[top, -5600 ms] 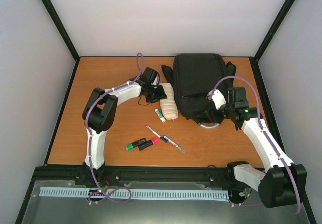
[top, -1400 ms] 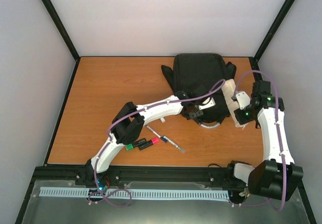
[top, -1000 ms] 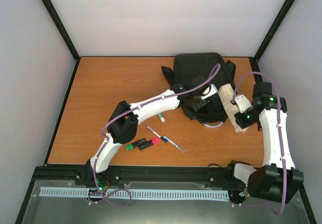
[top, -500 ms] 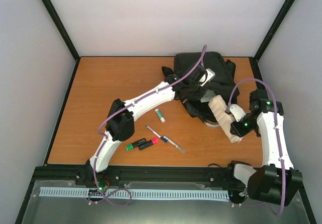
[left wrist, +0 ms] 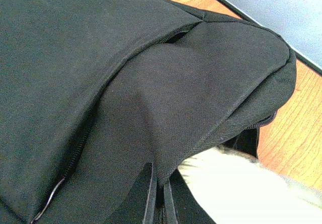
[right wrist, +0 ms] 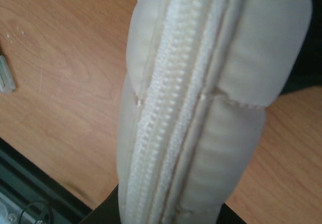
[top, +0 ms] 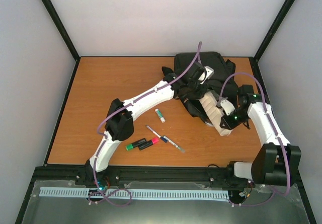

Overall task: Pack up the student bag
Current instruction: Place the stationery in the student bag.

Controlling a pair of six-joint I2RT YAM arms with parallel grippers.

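Pinching student bag (left wrist: 75, 58) fabric, left gripper (left wrist: 158, 176), plain only by wrist; right gripper (top: 226, 121) clamped on pencil case (top: 211, 112) overhead.

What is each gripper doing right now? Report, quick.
Left gripper: closed, pinching the student bag fabric.
Right gripper: closed on the cream pencil case.

pencil case (top: 214, 111) end hidden, perhaps under bag (top: 222, 66)
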